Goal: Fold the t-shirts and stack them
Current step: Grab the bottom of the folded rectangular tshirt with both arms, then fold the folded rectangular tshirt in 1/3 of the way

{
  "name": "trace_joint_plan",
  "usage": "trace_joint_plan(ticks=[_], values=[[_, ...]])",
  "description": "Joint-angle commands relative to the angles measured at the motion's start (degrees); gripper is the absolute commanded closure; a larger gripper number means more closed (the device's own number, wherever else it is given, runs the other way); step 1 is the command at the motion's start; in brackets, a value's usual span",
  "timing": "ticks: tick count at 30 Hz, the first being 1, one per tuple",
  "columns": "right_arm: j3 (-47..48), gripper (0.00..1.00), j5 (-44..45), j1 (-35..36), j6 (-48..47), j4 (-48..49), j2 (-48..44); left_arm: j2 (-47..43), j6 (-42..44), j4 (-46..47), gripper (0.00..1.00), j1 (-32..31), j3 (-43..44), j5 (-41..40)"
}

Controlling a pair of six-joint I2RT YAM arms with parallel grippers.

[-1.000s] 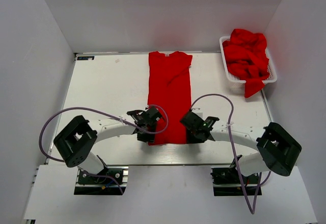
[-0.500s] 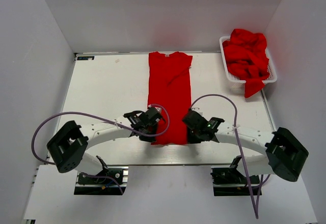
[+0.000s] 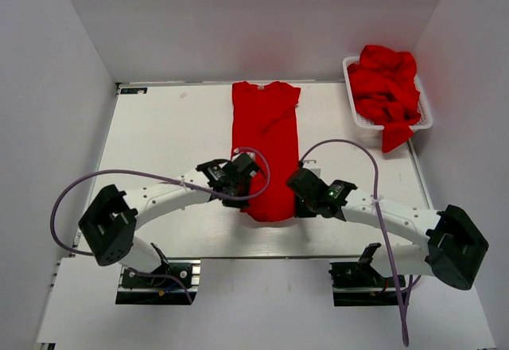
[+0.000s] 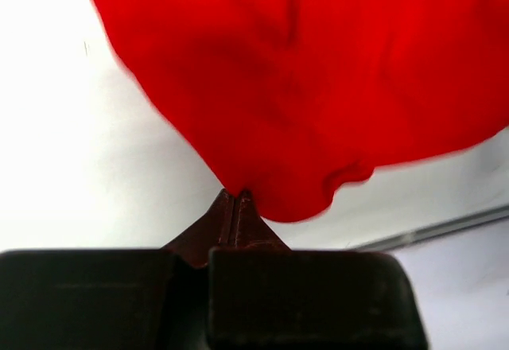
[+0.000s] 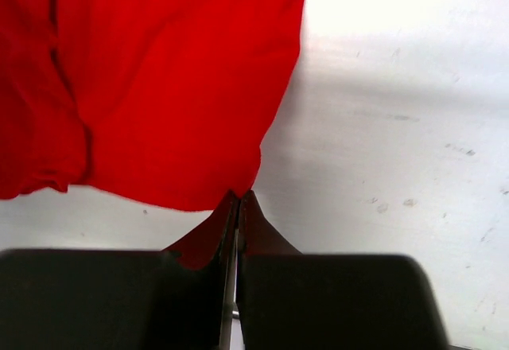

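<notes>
A red t-shirt [image 3: 265, 139], folded into a long narrow strip, lies down the middle of the table, collar end at the far side. My left gripper [image 3: 243, 193] is shut on its near left corner, which fills the left wrist view [image 4: 302, 87]. My right gripper [image 3: 293, 199] is shut on its near right corner, seen in the right wrist view [image 5: 159, 79]. The near hem is lifted off the table and sags between the two grippers. More red t-shirts [image 3: 385, 87] are heaped in the basket at the far right.
A white mesh basket [image 3: 355, 116] stands at the table's far right edge, with a shirt hanging over its near rim. The table's metal front edge [image 3: 262, 245] runs on the near side of the grippers. White walls enclose the left, back and right.
Both grippers have moved away from the front edge towards the far side, lifting the shirt's near hem with them. The shirt's near end now curls up and is shorter on the table.
</notes>
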Motion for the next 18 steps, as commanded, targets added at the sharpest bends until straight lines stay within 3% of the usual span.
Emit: trace_joint_plan(ticks=[1, 7, 18], values=[[4.6, 1.0, 6.1, -0.6, -1.4, -0.5, 2.2, 2.8, 0.2, -1.8, 1.0, 1.5, 7.1, -3.9], [10.8, 1.0, 12.4, -2.9, -3.5, -1.8, 7.2, 7.4, 0.9, -5.7, 1.0, 7.3, 12.6, -6.8], [20.2, 1.0, 7.8, -11.1, -16.0, 6.7, 16.2, 14.2, 9.4, -1.1, 1.0, 15.7, 21.7, -2.6]])
